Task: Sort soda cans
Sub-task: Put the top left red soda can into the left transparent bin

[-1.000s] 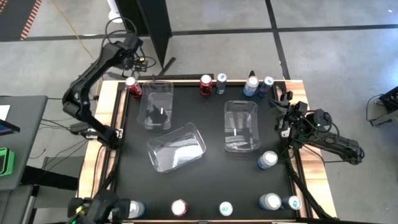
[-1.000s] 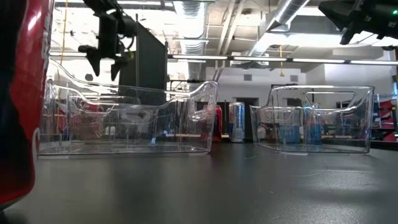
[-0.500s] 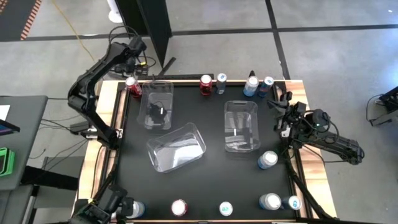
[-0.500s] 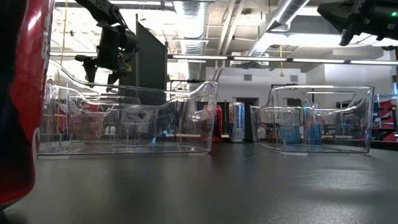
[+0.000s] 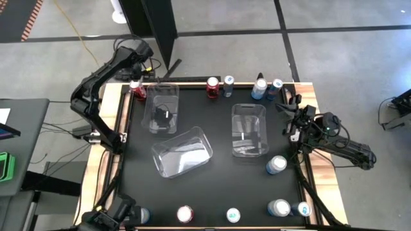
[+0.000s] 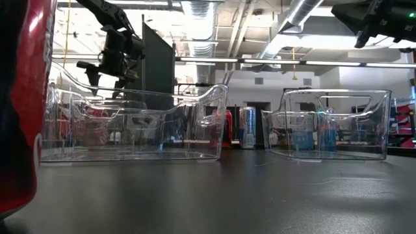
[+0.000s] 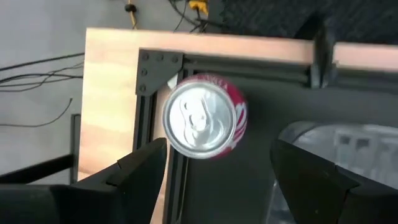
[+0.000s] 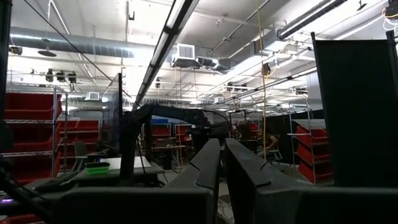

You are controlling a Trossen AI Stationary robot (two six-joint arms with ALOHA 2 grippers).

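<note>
End effector left (image 7: pixel 211 180) | spread wide above red can (image 7: pixel 205 116), empty | right (image 8: pixel 222 163) clenched, empty

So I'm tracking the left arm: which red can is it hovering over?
The red can at the table's far left corner, beside the bin. The open left gripper hangs right above it; the other red cans stand farther off.

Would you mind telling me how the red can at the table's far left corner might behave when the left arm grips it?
The red can stands upright at the corner, so a sideways nudge could tip it. Its round metal wall looks smooth, likely slippery and easily dented. The open left gripper hovers above it.
</note>
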